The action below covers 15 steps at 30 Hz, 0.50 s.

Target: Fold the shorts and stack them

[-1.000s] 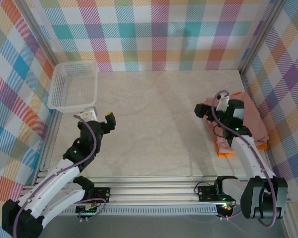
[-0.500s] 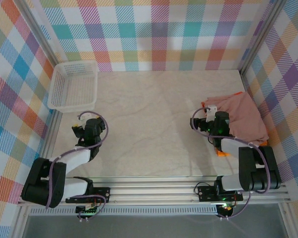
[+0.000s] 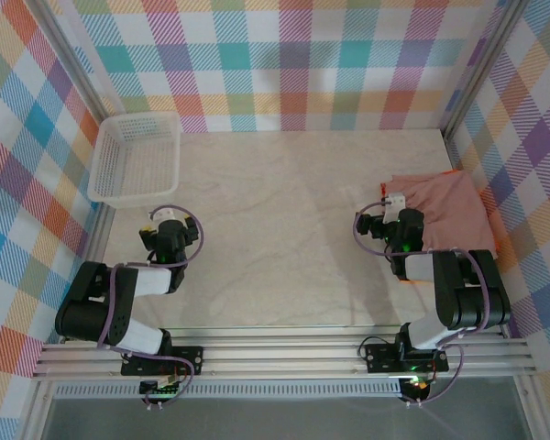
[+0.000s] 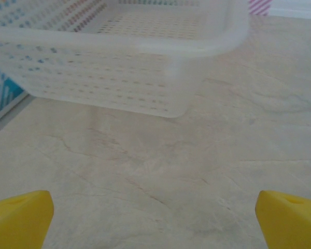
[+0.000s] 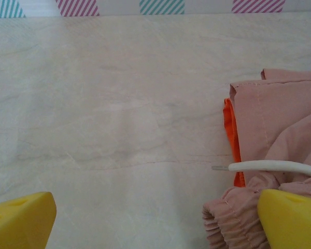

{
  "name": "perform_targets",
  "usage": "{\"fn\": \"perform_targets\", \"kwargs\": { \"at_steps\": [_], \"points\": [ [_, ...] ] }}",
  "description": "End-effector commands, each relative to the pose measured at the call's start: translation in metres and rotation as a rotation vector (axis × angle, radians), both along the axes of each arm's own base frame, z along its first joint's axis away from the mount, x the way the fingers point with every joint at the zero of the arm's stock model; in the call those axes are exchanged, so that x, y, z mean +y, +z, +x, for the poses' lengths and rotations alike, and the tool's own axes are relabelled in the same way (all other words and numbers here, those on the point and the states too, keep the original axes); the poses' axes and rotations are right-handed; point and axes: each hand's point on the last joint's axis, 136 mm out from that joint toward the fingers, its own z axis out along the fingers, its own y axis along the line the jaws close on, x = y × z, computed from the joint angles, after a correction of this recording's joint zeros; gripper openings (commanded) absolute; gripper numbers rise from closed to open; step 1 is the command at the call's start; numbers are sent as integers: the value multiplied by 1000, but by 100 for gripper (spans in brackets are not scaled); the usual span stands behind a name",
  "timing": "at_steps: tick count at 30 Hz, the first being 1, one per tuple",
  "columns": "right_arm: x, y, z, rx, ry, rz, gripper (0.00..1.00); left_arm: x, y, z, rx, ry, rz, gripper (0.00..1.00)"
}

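We see both arms tucked low in the overhead frame. The left gripper (image 4: 155, 220) is released, yellow fingertips (image 4: 19, 217) spread wide over bare table (image 4: 197, 176), the white basket (image 4: 145, 72) filling the upper left. The right gripper (image 5: 155, 220) gapes too, grasping nothing. The shorts (image 3: 445, 213) sit stacked at middle right, pink over orange, the gathered waistband (image 5: 230, 223) just beside the right fingertip

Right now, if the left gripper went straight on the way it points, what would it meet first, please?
Probably the white mesh basket: its near wall stands ahead of the open left gripper, past bare table.
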Motion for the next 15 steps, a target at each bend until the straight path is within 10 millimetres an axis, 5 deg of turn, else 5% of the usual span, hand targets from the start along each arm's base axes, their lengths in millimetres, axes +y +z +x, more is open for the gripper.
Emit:
{"fn": "perform_targets", "kwargs": {
  "at_steps": [1, 15],
  "points": [
    [-11, 2, 4, -10, -58, 17, 100, -19, 5, 20, -18, -137, -3, 100],
    [-11, 1, 4, -5, -54, 22, 99, -15, -4, 24, -6, -126, -24, 100]
  ]
}}
